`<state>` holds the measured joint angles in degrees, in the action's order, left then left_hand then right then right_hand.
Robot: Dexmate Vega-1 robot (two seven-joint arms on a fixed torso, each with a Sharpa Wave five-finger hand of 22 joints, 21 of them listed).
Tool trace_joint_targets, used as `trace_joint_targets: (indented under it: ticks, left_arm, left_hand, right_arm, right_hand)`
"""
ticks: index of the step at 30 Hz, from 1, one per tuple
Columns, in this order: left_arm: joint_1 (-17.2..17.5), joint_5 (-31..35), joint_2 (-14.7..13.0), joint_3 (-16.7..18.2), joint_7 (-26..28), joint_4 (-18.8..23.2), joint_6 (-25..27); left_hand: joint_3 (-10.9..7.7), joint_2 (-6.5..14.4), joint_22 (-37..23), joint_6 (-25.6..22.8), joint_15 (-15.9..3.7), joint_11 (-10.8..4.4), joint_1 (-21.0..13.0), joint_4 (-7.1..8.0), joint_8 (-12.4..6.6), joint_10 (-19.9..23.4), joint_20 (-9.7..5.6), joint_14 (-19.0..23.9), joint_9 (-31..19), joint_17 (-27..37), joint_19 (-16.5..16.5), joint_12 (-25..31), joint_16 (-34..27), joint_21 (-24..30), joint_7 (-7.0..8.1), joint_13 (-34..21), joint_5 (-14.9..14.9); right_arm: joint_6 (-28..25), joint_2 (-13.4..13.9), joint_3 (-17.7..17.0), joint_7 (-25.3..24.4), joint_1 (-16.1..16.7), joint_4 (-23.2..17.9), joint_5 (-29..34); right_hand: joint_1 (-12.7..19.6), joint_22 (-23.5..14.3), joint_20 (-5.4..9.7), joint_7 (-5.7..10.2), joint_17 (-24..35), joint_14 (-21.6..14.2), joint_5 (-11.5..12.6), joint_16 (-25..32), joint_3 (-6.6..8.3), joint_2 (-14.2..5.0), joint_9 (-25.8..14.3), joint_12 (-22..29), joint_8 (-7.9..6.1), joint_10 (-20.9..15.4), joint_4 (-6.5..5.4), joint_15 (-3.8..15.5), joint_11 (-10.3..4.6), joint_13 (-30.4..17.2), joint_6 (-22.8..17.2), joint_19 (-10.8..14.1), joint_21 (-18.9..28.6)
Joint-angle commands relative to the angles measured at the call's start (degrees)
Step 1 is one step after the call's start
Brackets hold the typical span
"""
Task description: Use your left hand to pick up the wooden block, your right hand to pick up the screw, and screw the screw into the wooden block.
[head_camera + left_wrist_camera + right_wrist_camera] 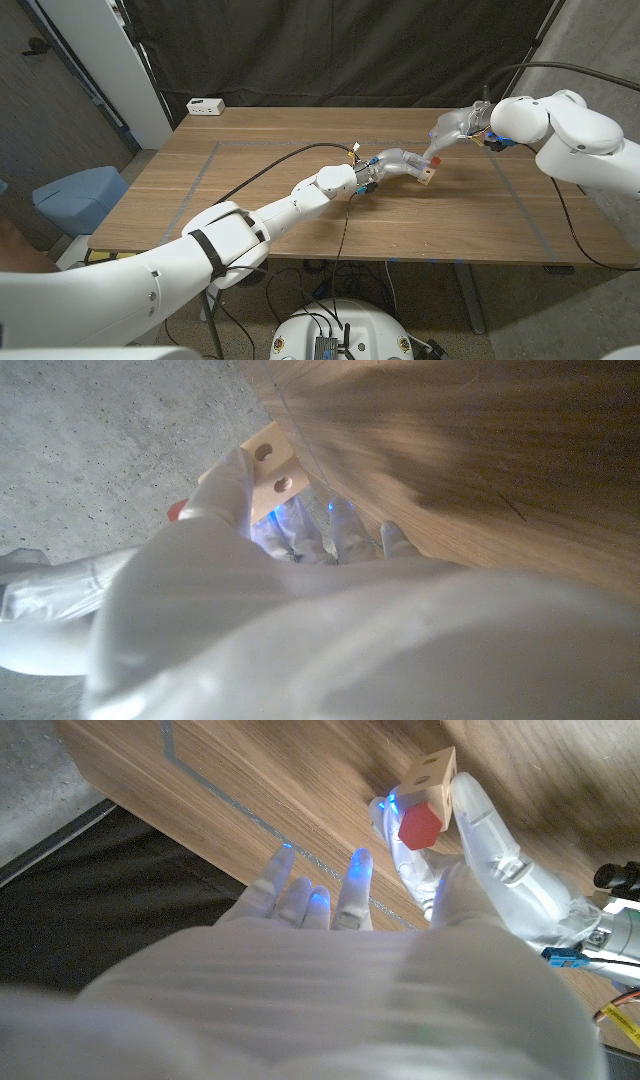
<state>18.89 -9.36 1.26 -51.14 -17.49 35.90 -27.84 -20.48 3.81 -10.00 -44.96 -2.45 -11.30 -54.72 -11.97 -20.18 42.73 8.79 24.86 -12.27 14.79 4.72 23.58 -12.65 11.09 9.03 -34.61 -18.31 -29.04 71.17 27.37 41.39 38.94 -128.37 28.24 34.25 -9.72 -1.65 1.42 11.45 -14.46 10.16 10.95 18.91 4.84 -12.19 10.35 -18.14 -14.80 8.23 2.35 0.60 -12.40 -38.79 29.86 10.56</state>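
In the head view the left hand [398, 163] sits just right of the pic's middle, over the wooden desk [260, 150]. It holds the wooden block [427, 177] at its far end, w/ fingers wrapped round it. The block is small & pale. The left wrist view shows two round holes in one face of the block [272, 468], and the left hand [300, 530] closed round it, w/ the desk [480, 450] across the upper right of that pic.

The screw [436, 161] has a red head. It sits right at the block, touching it, in the head view. In the right wrist view the red screw [418, 825] is against the block [432, 778], upper right of the pic, w/ the left hand [480, 850] gripping the block from below.

The right hand [452, 130] is up & right of the block in the head view, very near the screw. In the right wrist view the right hand [315, 900] shows its fingers straight & a bit apart, w/ nothing in them, and they are apart from the screw.

A white box [206, 105] w/ sockets lies on the desk at its far left corner, upper left of the head view. A black cable [270, 165] runs over the desk to the left arm.
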Motion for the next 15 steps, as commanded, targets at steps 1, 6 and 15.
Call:
trace_joint_targets:
  ticks: [1, 6, 15]
  left_arm:
    - [0.7, 0.1, -0.8, 0.1, 0.5, 1.9, 0.8]
    - [1.1, 0.1, -1.2, 0.1, 0.7, 2.9, 1.3]
    - [1.7, -0.1, -1.7, 0.3, 0.8, 4.1, 1.9]
  left_hand:
    - [-3.08, 2.8, -0.3, -3.4, -3.23, -0.07, 2.4, 3.08, -0.47, 0.6, 0.00, 0.5, -0.3, 0.1, 0.1, 0.5, -0.1, 0.4, -1.48, -0.3, -0.1]
    - [-3.08, 2.9, -0.3, -3.5, -3.24, -0.12, 2.4, 3.08, -0.48, 0.6, -0.01, 0.4, -0.3, 0.1, 0.1, 0.5, -0.1, 0.4, -1.41, -0.3, -0.1]
    - [-3.01, 2.8, -0.3, -3.5, -3.33, -0.20, 2.4, 3.06, -0.49, 0.6, -0.12, 0.5, -0.3, 0.1, 0.1, 0.5, -0.2, 0.4, -1.48, -0.3, -0.1]
  right_arm:
    - [-0.1, 1.4, -0.3, 1.8, -0.2, -1.4, -0.6]
    - [0.1, 1.7, -0.3, 2.4, -0.3, -1.7, -0.6]
    - [-0.2, 2.4, -0.5, 3.2, 0.1, -2.6, 0.1]
  right_hand:
    - [1.5, -0.1, -0.44, 0.42, 0.1, 1.3, 0.3, -0.4, 0.55, 0.14, -0.3, -0.2, 0.84, 1.6, 0.86, 0.71, -0.32, -0.3, 1.7, -0.9, -0.2]
    - [2.3, -0.1, -1.40, 1.15, 0.1, 3.0, 0.3, -0.4, 0.98, 0.48, -0.5, -0.3, 1.84, 4.2, 1.08, 0.56, -0.79, -0.3, 4.2, -2.1, -0.3]
    - [3.3, -0.2, -1.84, 1.56, 0.2, 4.7, 0.4, -0.4, 1.50, 0.68, -0.8, -0.2, 2.40, 6.2, 1.25, 0.04, -1.36, -0.4, 5.9, -3.1, -0.2]
